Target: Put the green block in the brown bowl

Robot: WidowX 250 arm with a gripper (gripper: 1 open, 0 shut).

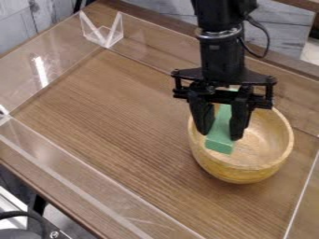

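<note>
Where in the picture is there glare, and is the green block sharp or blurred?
Camera view: pale glare streaks on the clear plastic by the table's left edge; the green block looks soft and grainy, low in detail, partly hidden by the dark claw.

Bowl (240, 174) sits at 4 o'clock on the tabletop (112, 121). Block (221, 137) overlaps its 10 o'clock side; can't tell if touching. Clear-walled piece (103, 30) is at 11 o'clock, well apart.
</note>
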